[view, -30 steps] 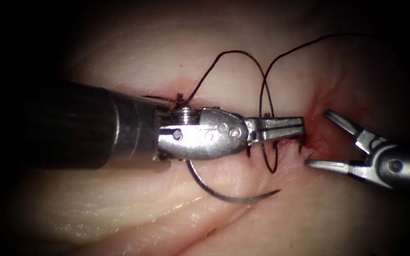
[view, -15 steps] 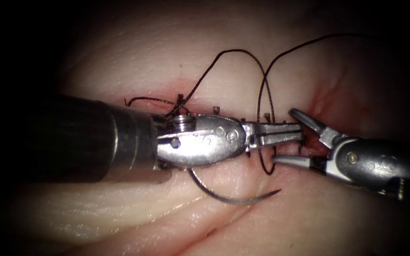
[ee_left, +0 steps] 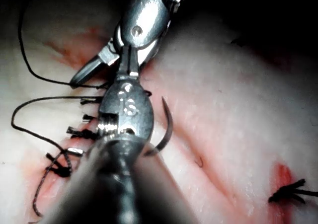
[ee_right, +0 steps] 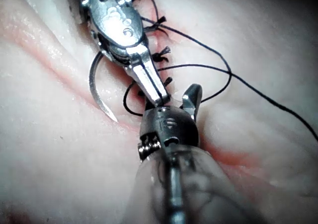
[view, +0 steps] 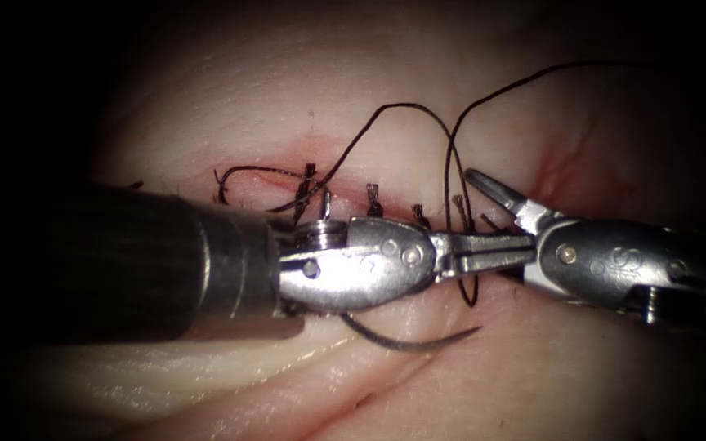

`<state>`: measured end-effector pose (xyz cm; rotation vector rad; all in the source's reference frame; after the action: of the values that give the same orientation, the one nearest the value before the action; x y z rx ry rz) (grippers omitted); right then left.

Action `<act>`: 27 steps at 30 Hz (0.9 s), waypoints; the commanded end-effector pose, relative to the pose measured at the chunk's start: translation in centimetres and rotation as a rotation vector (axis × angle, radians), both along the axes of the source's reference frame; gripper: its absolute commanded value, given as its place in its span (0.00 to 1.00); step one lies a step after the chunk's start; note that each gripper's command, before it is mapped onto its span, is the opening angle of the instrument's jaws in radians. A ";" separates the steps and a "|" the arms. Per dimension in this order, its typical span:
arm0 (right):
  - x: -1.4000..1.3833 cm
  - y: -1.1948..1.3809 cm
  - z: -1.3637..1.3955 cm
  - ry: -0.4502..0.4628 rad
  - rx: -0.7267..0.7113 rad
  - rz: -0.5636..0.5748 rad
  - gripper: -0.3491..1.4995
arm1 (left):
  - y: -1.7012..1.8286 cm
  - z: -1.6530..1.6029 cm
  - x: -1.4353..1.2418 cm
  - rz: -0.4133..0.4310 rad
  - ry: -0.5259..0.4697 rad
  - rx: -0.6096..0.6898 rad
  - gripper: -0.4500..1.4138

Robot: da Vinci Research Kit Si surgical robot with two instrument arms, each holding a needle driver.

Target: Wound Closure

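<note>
The right tool (view: 496, 220) has come in along the cut (view: 394, 214) from the cut's right end, where it hung apart a second ago, and now meets the left tool (view: 525, 247) nose to nose over the cut. Its jaws are spread: the upper one lies just above the cut beside the hanging thread (view: 402, 106), the lower one is tucked behind the left tool's tip, so the two straddle that tip without gripping anything that can be seen. The left tool has sunk a little toward the lower edge of the cut, and a row of stitches (view: 373, 198) with their short cut ends now stands clear above it. Its jaws are clamped together and point along the cut; a loop of thread drops across them and hangs just below the cut, but whether they pinch that strand cannot be made out. Neither tool holds the needle (view: 406, 343). It lies loose on the tissue (view: 288, 98) below the cut, unmoved, its tail end running under the left tool's wrist and its point free, not in the tissue. Judged from this, the closure is well along, and the right tool's approach with parted jaws suggests work on the thread or a hand-over at the left tool's tip.
</note>
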<state>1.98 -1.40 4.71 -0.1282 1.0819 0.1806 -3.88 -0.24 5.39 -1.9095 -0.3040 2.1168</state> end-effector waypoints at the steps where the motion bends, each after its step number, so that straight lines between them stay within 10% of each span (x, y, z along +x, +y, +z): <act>1: 0.09 0.00 0.02 0.011 -0.008 0.002 0.41 | 0.02 0.05 -0.06 0.000 -0.001 -0.001 0.00; 3: 0.10 -0.02 0.00 0.027 -0.026 0.000 0.00 | 0.02 0.06 -0.06 0.000 -0.002 -0.001 0.00; 13: 0.06 -0.02 -0.03 0.068 -0.152 -0.045 0.00 | -0.01 0.05 -0.07 0.007 -0.007 -0.003 0.00; 14: 0.03 -0.04 -0.04 0.070 -0.150 -0.055 0.10 | -0.02 0.03 -0.07 0.008 -0.008 -0.003 0.00; 16: -0.01 -0.06 -0.05 0.071 -0.150 -0.058 0.65 | -0.03 0.02 -0.07 0.009 -0.010 -0.002 0.00; 18: -0.06 -0.08 -0.06 0.056 -0.142 -0.047 0.88 | -0.03 -0.02 -0.08 0.010 -0.012 0.001 0.00; 27: -0.50 -0.07 -0.14 0.009 -0.133 -0.028 0.99 | 0.21 -0.46 0.06 0.015 -0.031 -0.005 0.00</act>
<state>1.41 -1.49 4.51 -0.2308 1.0971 0.0848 -3.73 0.00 4.82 -1.9522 -0.3078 2.1041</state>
